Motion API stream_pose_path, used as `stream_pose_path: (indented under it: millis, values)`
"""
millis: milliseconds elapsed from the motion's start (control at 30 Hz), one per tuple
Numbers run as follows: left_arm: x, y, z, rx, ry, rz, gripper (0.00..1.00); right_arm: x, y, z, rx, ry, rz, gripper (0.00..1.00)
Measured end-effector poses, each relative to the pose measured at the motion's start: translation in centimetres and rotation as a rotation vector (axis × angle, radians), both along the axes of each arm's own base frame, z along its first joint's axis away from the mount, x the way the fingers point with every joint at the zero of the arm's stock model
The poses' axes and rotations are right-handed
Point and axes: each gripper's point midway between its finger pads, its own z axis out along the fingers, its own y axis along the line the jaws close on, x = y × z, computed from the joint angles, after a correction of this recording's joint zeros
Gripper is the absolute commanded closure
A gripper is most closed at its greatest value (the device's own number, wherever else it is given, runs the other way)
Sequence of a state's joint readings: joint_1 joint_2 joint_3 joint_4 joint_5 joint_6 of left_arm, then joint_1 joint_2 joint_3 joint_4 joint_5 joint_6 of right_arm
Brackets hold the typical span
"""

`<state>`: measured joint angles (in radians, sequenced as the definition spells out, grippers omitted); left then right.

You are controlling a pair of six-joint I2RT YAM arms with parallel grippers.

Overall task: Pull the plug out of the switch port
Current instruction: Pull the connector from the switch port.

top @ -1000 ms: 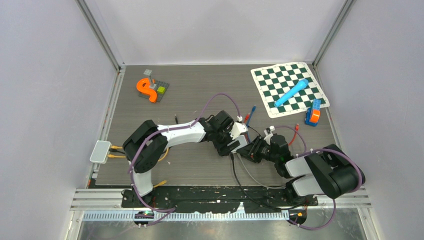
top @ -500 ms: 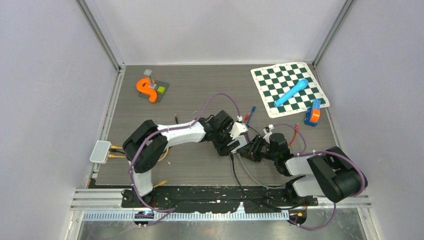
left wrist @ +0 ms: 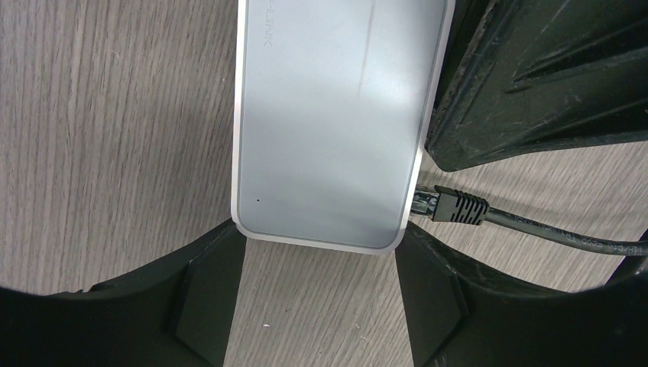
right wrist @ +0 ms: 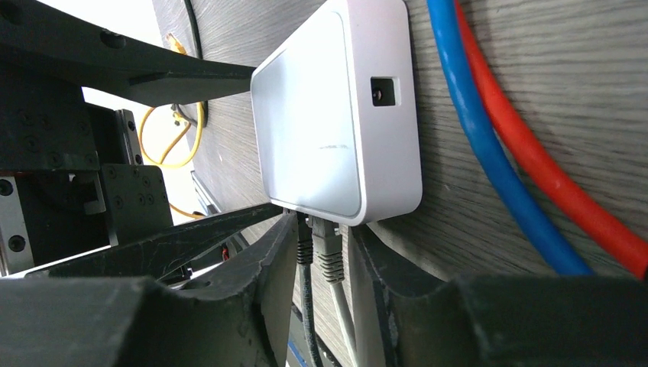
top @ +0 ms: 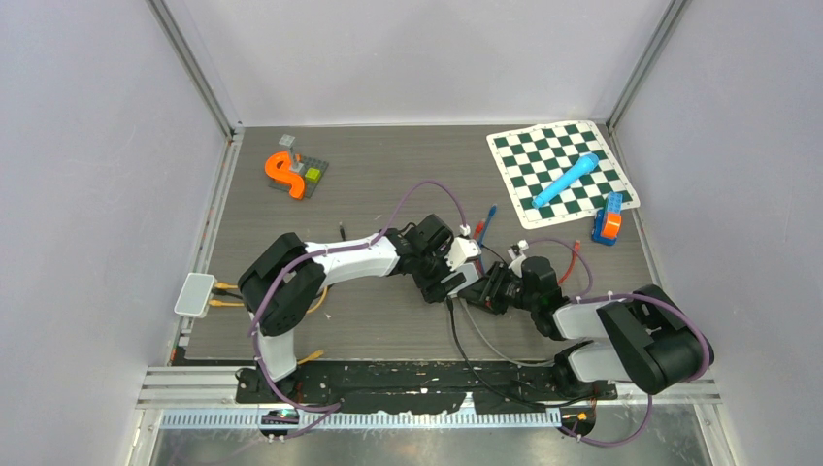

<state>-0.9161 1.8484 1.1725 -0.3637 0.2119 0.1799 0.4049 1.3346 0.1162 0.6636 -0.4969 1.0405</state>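
The white switch [left wrist: 336, 122] lies flat on the wooden table; it also shows in the top view [top: 466, 264] and the right wrist view [right wrist: 336, 115]. My left gripper [left wrist: 321, 245] straddles its near end, its fingers [left wrist: 206, 306] touching both corners. A black plug [left wrist: 451, 206] and a grey plug [right wrist: 328, 256] sit in the switch's ports. My right gripper [right wrist: 325, 229] is open, with its fingers [right wrist: 271, 264] close on either side of both plugs. In the top view the grippers, left [top: 454, 267] and right [top: 488, 288], meet at the switch.
A blue cable [right wrist: 474, 153] and a red cable [right wrist: 550, 176] run beside the switch. A chessboard mat [top: 563, 173] with a blue cylinder [top: 565, 180] lies far right. An orange S-shape [top: 282, 175] is far left. Another white box [top: 194, 294] sits at the left edge.
My right gripper has opened slightly. The left arm and the switch have not moved.
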Motion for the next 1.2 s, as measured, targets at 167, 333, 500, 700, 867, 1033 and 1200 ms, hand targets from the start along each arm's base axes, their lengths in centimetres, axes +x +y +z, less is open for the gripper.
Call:
stream_pose_path:
  millis: [167,333,500,700,867,1033,1200]
  values:
    - [0.00,0.00,0.00,0.000,0.000,0.000,0.61,-0.09,0.02,-0.04,-0.001,0.001,0.005,0.70]
    - [-0.01,0.01,0.00,0.000,0.000,0.000,0.61,-0.09,0.02,-0.07,-0.002,0.002,0.004,0.70]
    - [0.02,0.01,0.00,0.000,0.000,0.001,0.61,-0.01,0.03,-0.10,0.004,0.012,-0.006,0.72]
    - [0.04,0.03,0.00,0.001,-0.001,0.001,0.61,0.03,0.00,-0.21,0.007,0.025,-0.018,0.85]
    - [0.11,0.08,-0.01,0.002,-0.001,0.003,0.61,0.05,0.02,-0.14,0.007,0.018,-0.014,0.95]
    - [0.08,0.08,-0.01,0.002,-0.001,0.003,0.61,-0.10,0.05,-0.18,0.000,0.004,0.004,0.95]
    - [-0.04,0.22,-0.08,0.008,0.005,0.004,0.62,-0.47,0.28,-0.27,0.005,-0.001,0.037,0.95]
